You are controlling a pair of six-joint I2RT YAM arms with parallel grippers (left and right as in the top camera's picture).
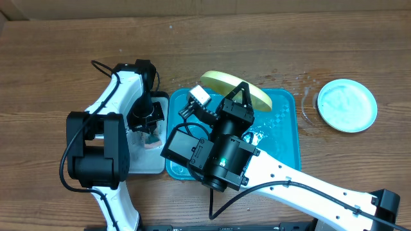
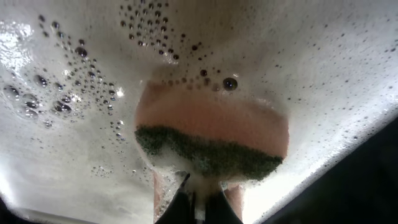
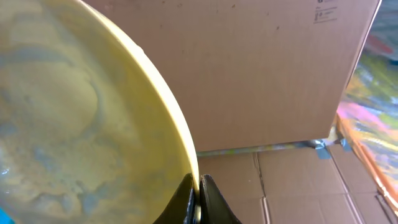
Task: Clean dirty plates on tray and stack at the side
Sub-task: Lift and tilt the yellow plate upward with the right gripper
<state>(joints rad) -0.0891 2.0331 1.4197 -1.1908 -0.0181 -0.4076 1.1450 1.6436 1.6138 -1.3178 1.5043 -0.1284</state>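
Observation:
My right gripper [image 3: 198, 186] is shut on the rim of a yellow-green plate [image 3: 81, 118] and holds it tilted up on edge above the back of the teal tray [image 1: 286, 138]; the plate also shows in the overhead view [image 1: 234, 86]. Its face looks wet and streaky. My left gripper [image 2: 198, 196] is shut on a pink and green sponge [image 2: 211, 140], pressed down into foamy water. A light blue rimmed plate [image 1: 347, 105] lies flat on the table at the right. A third plate is not in view.
A small grey tray of soapy water [image 1: 142, 157] sits left of the teal tray, under my left arm [image 1: 106, 138]. My right arm [image 1: 270, 176] crosses the teal tray. Cardboard boxes [image 3: 267, 68] stand behind the table. A water smear [image 1: 307, 106] lies by the blue plate.

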